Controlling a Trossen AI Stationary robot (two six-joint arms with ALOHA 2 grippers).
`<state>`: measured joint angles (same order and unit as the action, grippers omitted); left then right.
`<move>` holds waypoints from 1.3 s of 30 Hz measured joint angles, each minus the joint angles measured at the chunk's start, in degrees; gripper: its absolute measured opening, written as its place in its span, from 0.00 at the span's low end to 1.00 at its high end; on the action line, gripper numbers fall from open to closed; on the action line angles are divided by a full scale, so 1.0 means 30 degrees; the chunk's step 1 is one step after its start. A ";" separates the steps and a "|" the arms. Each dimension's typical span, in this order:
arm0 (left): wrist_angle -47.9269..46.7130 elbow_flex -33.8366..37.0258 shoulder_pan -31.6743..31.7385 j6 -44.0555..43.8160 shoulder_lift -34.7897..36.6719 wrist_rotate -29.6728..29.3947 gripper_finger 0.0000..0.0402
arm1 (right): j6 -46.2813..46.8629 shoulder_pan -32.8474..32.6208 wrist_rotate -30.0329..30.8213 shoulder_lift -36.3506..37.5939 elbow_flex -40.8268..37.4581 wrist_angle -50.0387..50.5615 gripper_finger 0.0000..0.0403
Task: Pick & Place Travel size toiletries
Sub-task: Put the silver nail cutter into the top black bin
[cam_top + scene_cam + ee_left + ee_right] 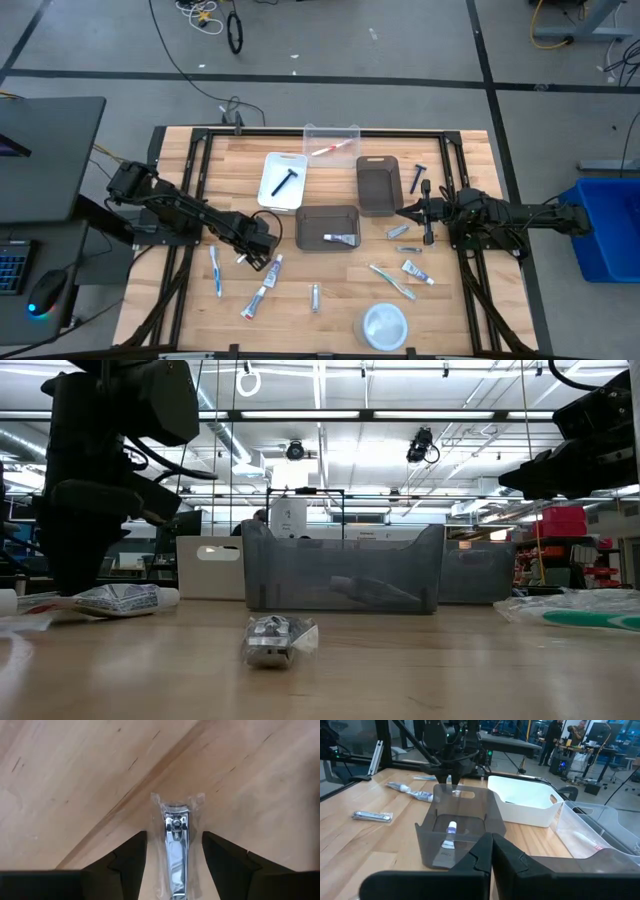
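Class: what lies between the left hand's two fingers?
A wrapped nail clipper lies on bare wood between the open left hand's fingers, untouched, in the left wrist view.

we found three bins [328, 226] clustered mid-table, with a fourth, clear bin [332, 142] behind them at the far edge. a tube [342, 239] lay in the nearest bin and a razor [283, 181] in the left one. a round dish [385, 325] sat at the near edge, with toothpaste tubes [255, 301] and a toothbrush [216, 270] scattered to its left.

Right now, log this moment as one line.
left gripper: open, straddling wrapped nail clipper | right gripper: shut, idle beside grey bin
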<state>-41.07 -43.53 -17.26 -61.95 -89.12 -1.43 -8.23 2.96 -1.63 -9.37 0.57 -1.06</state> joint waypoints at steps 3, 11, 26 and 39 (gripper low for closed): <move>0.0131 0.0066 0.0000 0.0015 0.0015 0.0030 0.50 | 0.0000 0.0000 0.0000 0.0000 0.0002 0.0000 0.03; 0.0331 0.0074 0.0000 0.0058 0.0008 0.0016 0.39 | 0.0000 0.0000 -0.0007 0.0000 -0.0005 0.0000 0.03; 0.0389 0.0088 0.0000 0.0408 0.0000 0.0072 0.21 | 0.0000 0.0000 -0.0001 0.0000 0.0002 0.0000 0.03; 0.0054 -0.0568 -0.0007 0.1928 0.0051 0.0667 0.19 | 0.0000 0.0000 -0.0003 0.0002 -0.0005 -0.0004 0.03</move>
<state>-40.91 -45.24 -17.28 -56.17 -88.97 0.57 -8.23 2.96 -1.64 -9.36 0.56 -1.07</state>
